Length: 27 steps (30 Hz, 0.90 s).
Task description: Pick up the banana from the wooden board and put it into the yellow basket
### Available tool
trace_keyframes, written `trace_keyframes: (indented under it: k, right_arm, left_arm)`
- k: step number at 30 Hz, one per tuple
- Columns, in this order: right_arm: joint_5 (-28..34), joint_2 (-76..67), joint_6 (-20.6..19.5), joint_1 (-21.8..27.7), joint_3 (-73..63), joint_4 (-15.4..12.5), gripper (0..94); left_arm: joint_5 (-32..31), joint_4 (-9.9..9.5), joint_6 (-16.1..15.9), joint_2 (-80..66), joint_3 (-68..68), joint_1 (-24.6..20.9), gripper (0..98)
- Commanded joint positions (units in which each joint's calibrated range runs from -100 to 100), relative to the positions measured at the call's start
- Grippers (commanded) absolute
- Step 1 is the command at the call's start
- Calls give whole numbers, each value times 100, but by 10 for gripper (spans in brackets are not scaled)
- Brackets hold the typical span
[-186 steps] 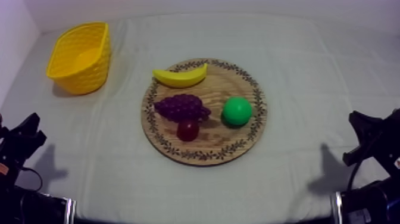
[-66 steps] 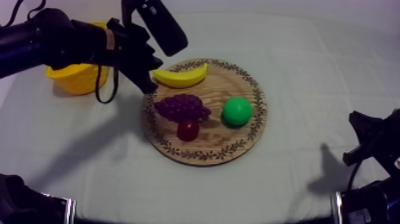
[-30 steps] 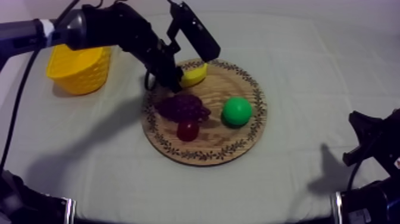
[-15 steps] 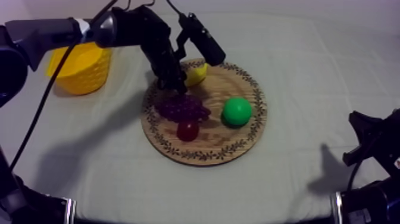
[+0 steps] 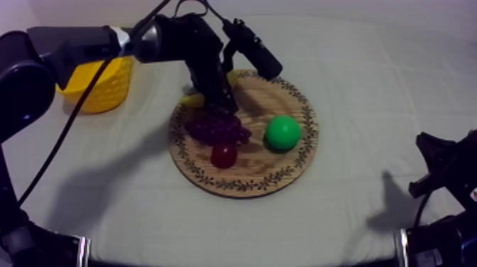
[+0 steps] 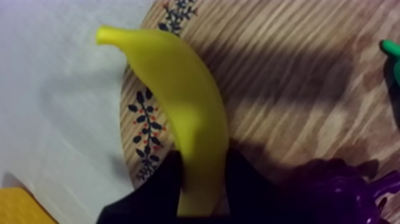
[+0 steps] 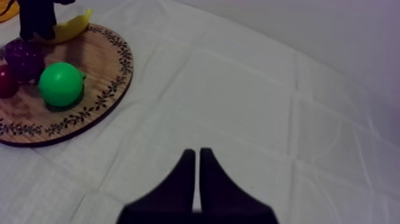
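Note:
The yellow banana (image 6: 184, 101) lies at the back left of the round wooden board (image 5: 277, 167), its tip reaching past the patterned rim over the cloth. My left gripper (image 6: 199, 193) is shut on the banana, one black finger pressed against each side. From above, my left gripper (image 5: 213, 98) hides most of the banana (image 5: 189, 101). The yellow basket (image 5: 106, 92) stands at the back left, partly behind my left arm. My right gripper (image 7: 197, 152) is shut on nothing and rests low at the right (image 5: 434, 148).
On the board lie a purple bunch of grapes (image 5: 216, 128), a small red fruit (image 5: 223, 155) and a round green fruit (image 5: 282, 132). The grapes sit right beside my left gripper. Bare cloth stretches between the board and the basket.
My left arm rose from the lower left, swung over the basket and came down on the banana. The banana's left end has shifted toward the board's rim. The right arm stayed still.

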Motion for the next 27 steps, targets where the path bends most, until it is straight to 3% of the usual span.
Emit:
trace_keyframes:
  k: [1,8,14,27]
  right_arm:
    - [2,-4,1,1,-3,-2,5]
    - [2,-4,1,1,-3,-2,5]
    - [2,-4,1,1,-3,-2,5]
    - [2,-4,1,1,-3,-2,5]
  left_arm:
    - [27,-14,66,15,-46,3,229]
    - [492,-131,130,-208,-411,-45,178]
    - [981,-371,144,-946,-591,-219,157]
    - [1775,-707,-4,-2644,-623,-1291,144]
